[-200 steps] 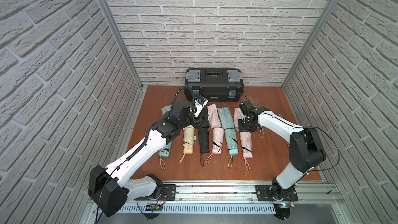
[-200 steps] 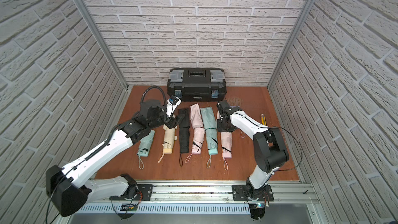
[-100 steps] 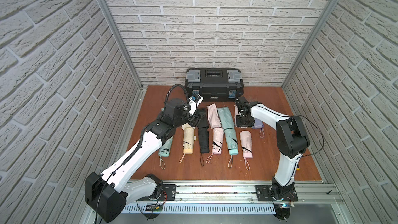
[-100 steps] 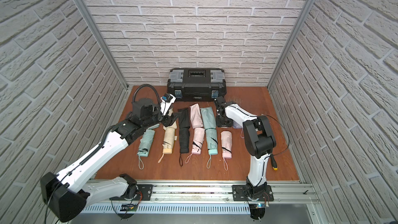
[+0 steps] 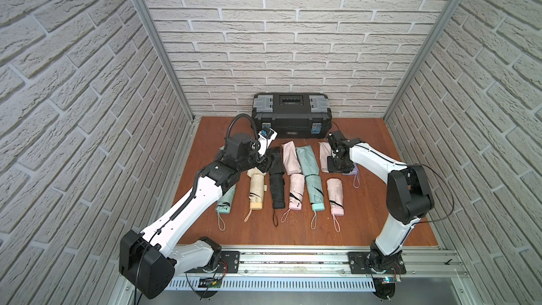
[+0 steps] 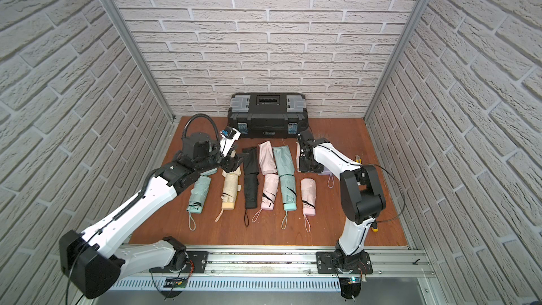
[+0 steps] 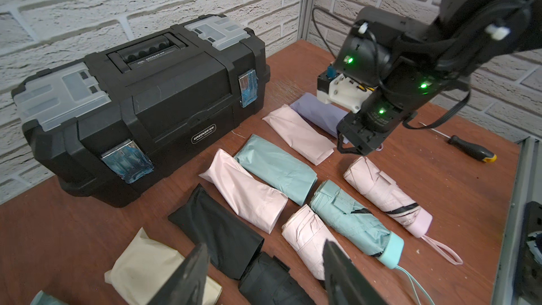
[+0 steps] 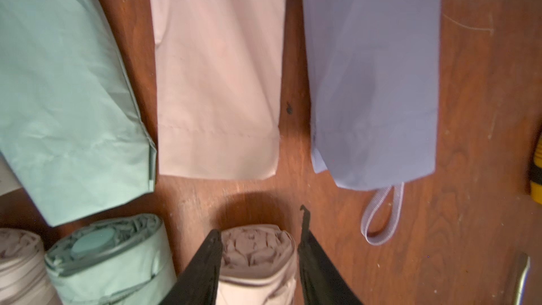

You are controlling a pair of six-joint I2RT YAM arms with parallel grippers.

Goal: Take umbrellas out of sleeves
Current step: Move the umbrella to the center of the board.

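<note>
The right gripper [image 8: 261,224] is hovering with its jaws apart and empty, just above the bare pink umbrella [image 8: 258,256]. Just to its right, the lavender sleeve [image 8: 372,77] is lying lengthwise from toolbox [image 5: 291,118] toward robot, a wrist loop [image 8: 381,215] poking from its near mouth. The left gripper [image 7: 265,246], likewise spread and empty, is hanging well apart near the black sleeve [image 7: 217,230], so the right arm is nearer.

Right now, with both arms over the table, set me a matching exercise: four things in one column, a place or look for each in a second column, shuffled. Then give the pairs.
Column one
1. toolbox
2. lavender sleeve
3. screwdriver
4. black umbrella

Column two
A. a wrist loop pokes from its mouth
B. lies between the cream umbrella and a pink umbrella
C. stands against the back wall
D. black handle with a yellow end

Pairs: 1-C, 2-A, 3-D, 4-B
</note>
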